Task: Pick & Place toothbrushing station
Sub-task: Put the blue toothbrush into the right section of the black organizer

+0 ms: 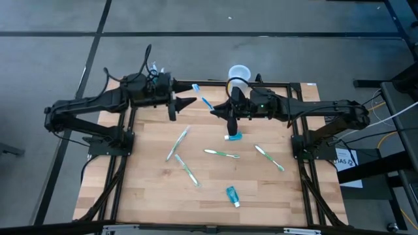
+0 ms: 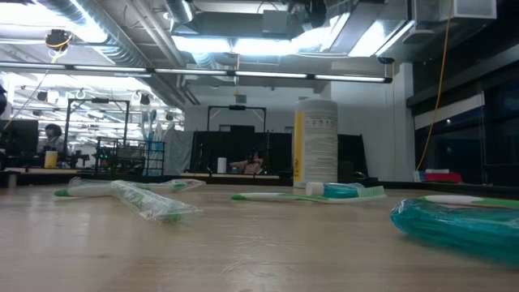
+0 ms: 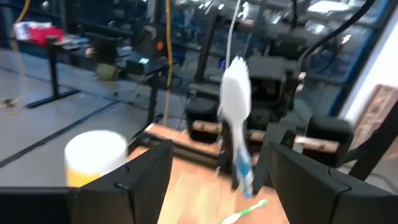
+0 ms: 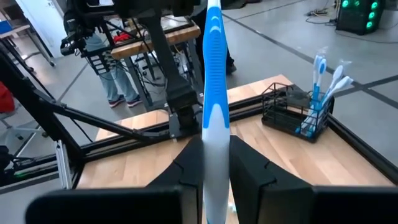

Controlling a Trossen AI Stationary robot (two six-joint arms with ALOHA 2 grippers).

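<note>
The toothbrushing station (image 4: 297,116) is a black wire holder at the table's far left corner, with blue-and-white brushes standing upright in it. In the high view the left arm mostly hides the station (image 1: 155,68). My right gripper (image 1: 218,111) hangs above the table's far middle, shut on a blue-and-white toothbrush (image 1: 203,99). My left gripper (image 1: 184,102) faces it from the left with its fingers open. In the left wrist view the toothbrush (image 3: 236,99) shows ahead of the open left gripper (image 3: 217,168), apart from the fingers. My right gripper pinches the toothbrush's white handle part (image 4: 214,146) between its two fingers, coming roughly level from the table's right side. The brush sticks out past the fingertips toward my left gripper, with its head farthest out. It is lifted clear of the table.
A white-and-yellow cup (image 1: 238,73) stands at the far edge behind my right arm. Several wrapped green toothbrushes (image 1: 177,143) (image 1: 221,154) (image 1: 269,157) lie across the middle of the table. Two teal tubes (image 1: 233,136) (image 1: 232,195) lie there too. The table's near left part is bare wood.
</note>
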